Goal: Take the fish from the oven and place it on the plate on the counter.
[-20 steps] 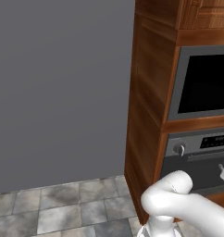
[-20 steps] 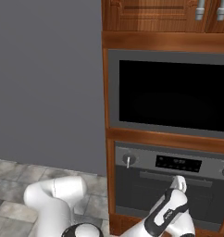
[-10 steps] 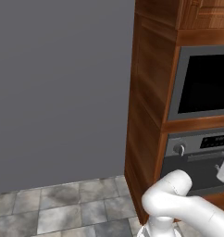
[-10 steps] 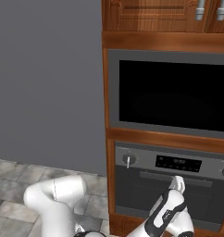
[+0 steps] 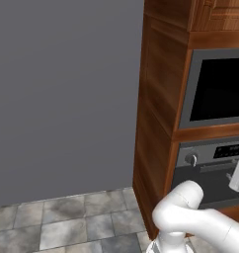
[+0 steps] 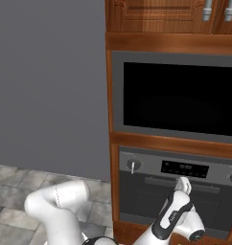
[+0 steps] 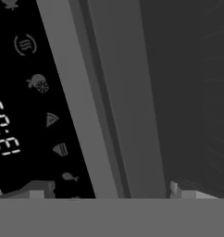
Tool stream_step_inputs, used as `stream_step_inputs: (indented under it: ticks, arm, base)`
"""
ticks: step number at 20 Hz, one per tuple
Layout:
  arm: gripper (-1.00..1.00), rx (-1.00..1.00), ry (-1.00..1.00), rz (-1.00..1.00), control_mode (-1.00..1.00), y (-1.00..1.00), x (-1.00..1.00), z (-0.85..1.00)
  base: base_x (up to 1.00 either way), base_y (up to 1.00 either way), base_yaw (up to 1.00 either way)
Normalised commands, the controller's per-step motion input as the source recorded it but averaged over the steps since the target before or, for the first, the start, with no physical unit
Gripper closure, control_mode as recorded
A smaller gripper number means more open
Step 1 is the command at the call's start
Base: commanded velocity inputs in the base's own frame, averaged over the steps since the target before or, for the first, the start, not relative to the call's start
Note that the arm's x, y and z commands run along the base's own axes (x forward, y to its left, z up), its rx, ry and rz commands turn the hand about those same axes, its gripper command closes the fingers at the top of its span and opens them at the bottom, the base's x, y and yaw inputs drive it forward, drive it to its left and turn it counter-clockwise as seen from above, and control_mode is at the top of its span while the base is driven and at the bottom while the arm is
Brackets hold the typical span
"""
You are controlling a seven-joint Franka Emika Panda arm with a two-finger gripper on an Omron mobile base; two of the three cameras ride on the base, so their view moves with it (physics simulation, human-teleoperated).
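Hand view: the gripper point(image 7: 109, 192) sits right up against the front of the oven point(image 7: 132, 92), its two fingertips point(image 7: 37, 190) set wide apart, one over the dark display strip point(image 7: 26, 102) with its lit digits and small food symbols, the other over the dark door glass, and nothing between them. Running between the tips is the grey bar of the oven's door handle point(image 7: 81, 102), close ahead of the gripper. From the right base view, the gripper point(image 6: 184, 183) is raised at the end of the white arm point(image 6: 60, 206) and meets the handle point(image 6: 182, 182) just below the display strip point(image 6: 184, 168); a round knob point(image 6: 133, 166) lies off to the gripper's left on the same steel panel. The oven door point(image 6: 151, 201) is closed, so the fish cannot be seen. Above the gripper, a black-windowed microwave point(image 6: 178, 98) fills the wooden cabinet column point(image 5: 158, 113), with cupboard doors point(image 6: 156, 14) higher up. From the left base view, the gripper point(image 5: 238, 174) shows at the frame's edge beside the oven front point(image 5: 210, 168); a grey wall point(image 5: 62, 94) and stone floor tiles point(image 5: 67, 222) lie well to its left.
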Motion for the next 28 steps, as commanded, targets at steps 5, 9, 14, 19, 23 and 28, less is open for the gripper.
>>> stream_step_inputs:
  ticks: [5,9,14,19,23,28]
  arm:
    - [-1.00,0.00,0.00,0.04,-1.00,0.00,0.10,-0.22]
    - [-1.00,0.00,0.00,0.00,-1.00,0.00,0.00,-0.18]
    - [-1.00,0.00,0.00,0.00,-1.00,0.00,0.01,-0.20]
    - [-1.00,0.00,0.00,0.00,-1.00,0.00,0.10,-0.17]
    - [-1.00,0.00,-0.01,0.00,-1.00,-0.01,0.16,-0.08]
    - [-1.00,0.00,-0.02,0.00,-1.00,-0.02,0.23,0.00]
  base:
    - [0.00,0.00,0.00]
    - [0.00,0.00,0.00]
    - [0.00,0.00,0.00]
    - [0.00,0.00,0.00]
    - [0.00,0.00,0.00]
    - [0.00,0.00,0.00]
